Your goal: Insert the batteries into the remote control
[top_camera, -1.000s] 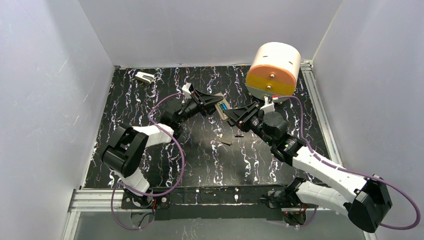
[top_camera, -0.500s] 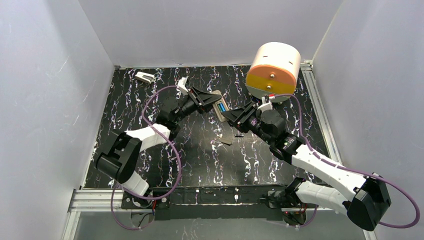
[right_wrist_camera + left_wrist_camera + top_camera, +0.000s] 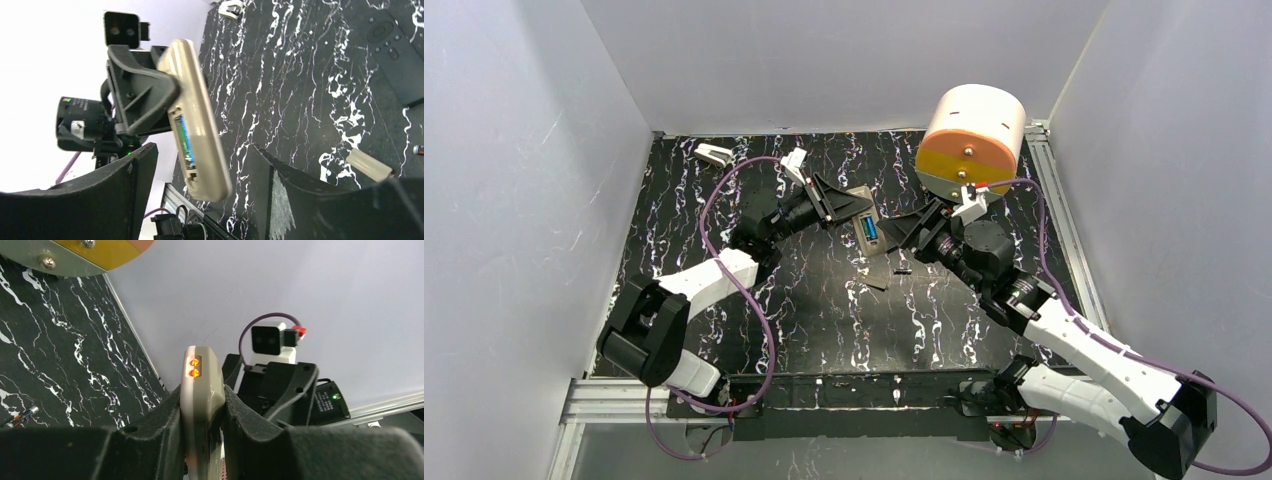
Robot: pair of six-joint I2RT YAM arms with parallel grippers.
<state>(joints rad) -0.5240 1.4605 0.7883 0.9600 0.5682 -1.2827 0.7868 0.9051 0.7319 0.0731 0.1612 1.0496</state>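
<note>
The left hand (image 3: 832,203) is clenched on the remote (image 3: 865,228) and holds it clear of the counter (image 3: 724,300). The remote's long side faces the right hand (image 3: 904,228), which is released, its fingers spread just past the remote's free end. The open bay faces up with one seated battery (image 3: 182,137); a free slot is likely, though the view is poor. A loose battery (image 3: 903,270) lies on the counter nearest the right hand.

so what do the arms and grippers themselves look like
The left arm and right arm are white-shelled links with chunky black joints. The left gripper and right gripper have matte black wedge-shaped fingers. A purple cable loops along each arm, up to a small white camera block.
</note>
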